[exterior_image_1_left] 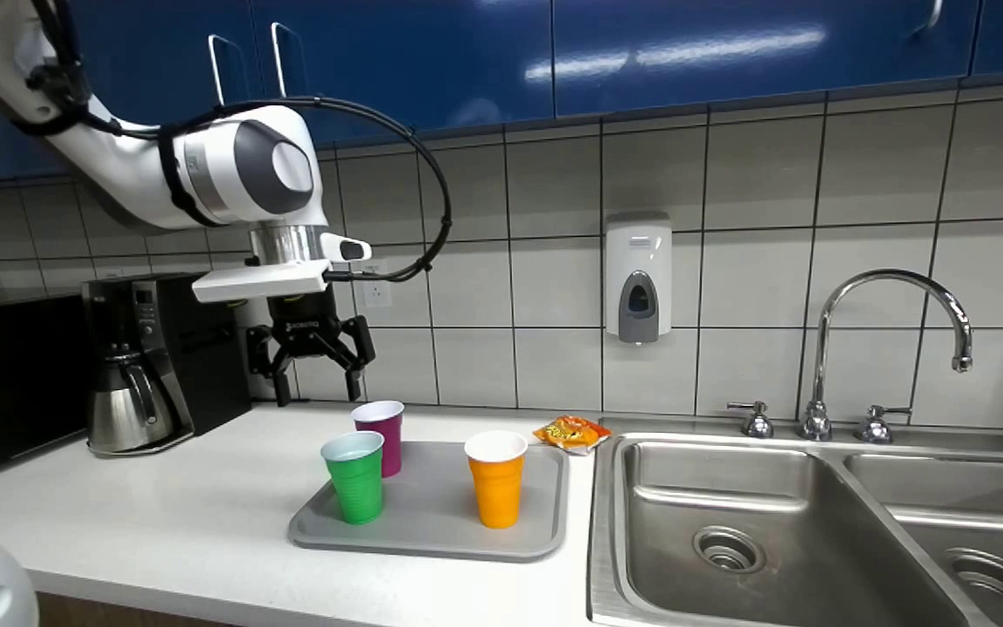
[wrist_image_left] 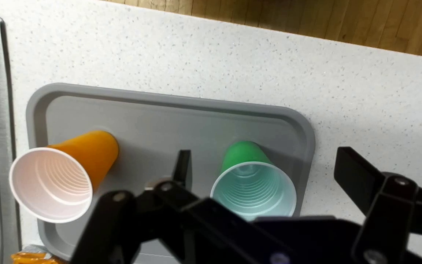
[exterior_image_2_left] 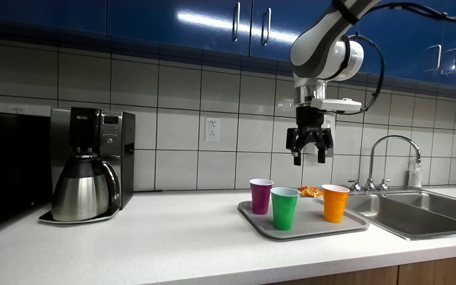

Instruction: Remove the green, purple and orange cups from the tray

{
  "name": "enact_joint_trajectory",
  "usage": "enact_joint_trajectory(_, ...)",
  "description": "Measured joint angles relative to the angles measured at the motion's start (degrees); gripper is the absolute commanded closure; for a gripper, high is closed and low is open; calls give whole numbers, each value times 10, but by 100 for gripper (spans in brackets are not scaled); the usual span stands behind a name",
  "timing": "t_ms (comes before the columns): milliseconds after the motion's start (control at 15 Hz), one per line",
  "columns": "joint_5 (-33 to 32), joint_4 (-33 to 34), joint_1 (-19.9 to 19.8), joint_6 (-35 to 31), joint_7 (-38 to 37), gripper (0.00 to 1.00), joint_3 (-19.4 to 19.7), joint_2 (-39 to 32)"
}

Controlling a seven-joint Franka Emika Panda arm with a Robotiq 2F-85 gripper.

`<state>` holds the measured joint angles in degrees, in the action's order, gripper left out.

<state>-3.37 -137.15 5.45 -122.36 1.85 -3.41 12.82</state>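
**Collision Hazard on Descent**

The gripper (exterior_image_1_left: 317,390) hangs spread wide, holding nothing. Lower, the green cup (exterior_image_1_left: 357,483), purple cup (exterior_image_1_left: 391,446) and orange cup (exterior_image_1_left: 498,493) stand on the tray (exterior_image_1_left: 423,501). Caution: misaligned descent on the green cup may tip the purple cup close beside it; excess grip force may buckle a cup. Each cup points mouth up, long axis vertical.

Faint lettering on my claw (exterior_image_1_left: 318,399) seems to read ROBOTIQ; the marks on the coffee maker (exterior_image_2_left: 85,134) at left, the far wrapper (exterior_image_1_left: 571,433) and the dispenser (exterior_image_1_left: 638,279) I cannot make out.
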Motion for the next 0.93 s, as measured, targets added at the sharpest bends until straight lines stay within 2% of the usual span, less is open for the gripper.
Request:
enact_joint_trajectory(533, 0, 7, 1, -81, 1, 0, 0, -70)
enact_joint_trajectory(933, 2, 35, 5, -111, 14, 0, -5, -122)
